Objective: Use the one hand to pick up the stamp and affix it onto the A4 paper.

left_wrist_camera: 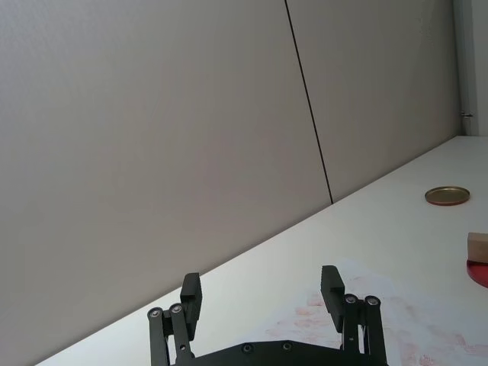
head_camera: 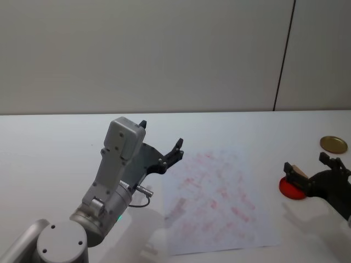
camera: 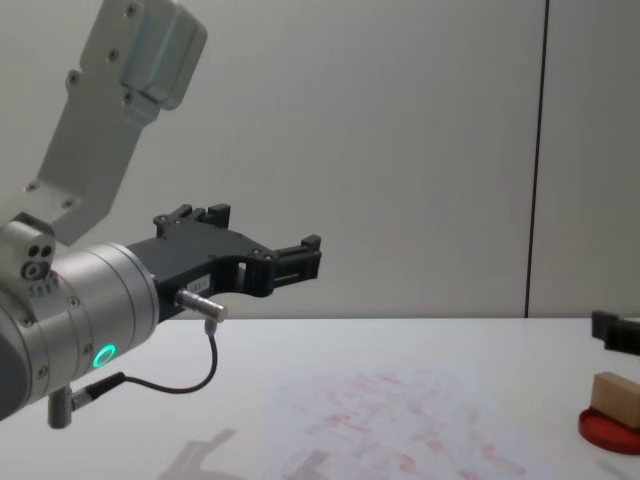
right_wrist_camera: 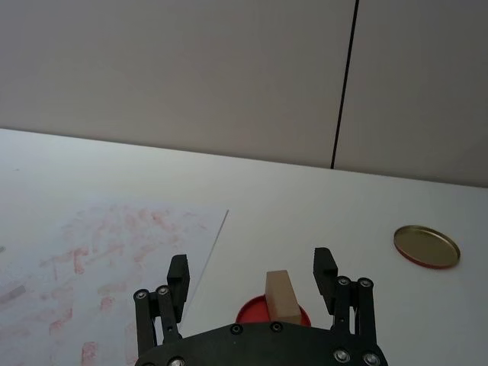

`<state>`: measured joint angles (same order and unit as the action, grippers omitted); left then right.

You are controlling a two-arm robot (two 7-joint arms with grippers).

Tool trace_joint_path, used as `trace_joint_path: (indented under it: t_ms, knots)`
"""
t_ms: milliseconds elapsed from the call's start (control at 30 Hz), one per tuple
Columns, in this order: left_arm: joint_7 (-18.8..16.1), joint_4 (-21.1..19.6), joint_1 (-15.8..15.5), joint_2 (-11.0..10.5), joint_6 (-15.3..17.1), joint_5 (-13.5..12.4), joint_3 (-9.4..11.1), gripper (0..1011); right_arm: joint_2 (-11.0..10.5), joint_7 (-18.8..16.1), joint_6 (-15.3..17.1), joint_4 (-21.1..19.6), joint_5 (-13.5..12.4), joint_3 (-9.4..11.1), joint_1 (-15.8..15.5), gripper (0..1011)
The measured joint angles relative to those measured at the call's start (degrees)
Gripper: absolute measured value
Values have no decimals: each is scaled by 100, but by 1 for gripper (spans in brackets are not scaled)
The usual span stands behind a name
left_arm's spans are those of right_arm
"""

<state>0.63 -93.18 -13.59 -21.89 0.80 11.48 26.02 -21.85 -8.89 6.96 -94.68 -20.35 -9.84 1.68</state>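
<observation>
While stamp [right_wrist_camera: 280, 296] stands on ink pad [right_wrist_camera: 248, 313] | right gripper [right_wrist_camera: 252, 263] fingers wide beside it | left gripper [left_wrist_camera: 261, 278] raised, fingers wide

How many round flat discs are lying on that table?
2. A red ink pad lies right of the stamped paper, with the wooden stamp standing on it. A gold lid lies farther back and to the right. I see no others.
</observation>
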Motion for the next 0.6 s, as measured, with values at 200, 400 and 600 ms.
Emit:
trace_joint_path:
  t_ms: [200,400,600]
  knots:
    - [0,0,0,0,0,0,0,993,-30,-100,126,252,-96,59,106,1001]
    - [0,0,0,0,0,0,0,993,-24,-196,207,499,-146,87,249,1001]
    - [0,0,0,0,0,0,0,993,13,-305,278,746,-151,88,395,1001]
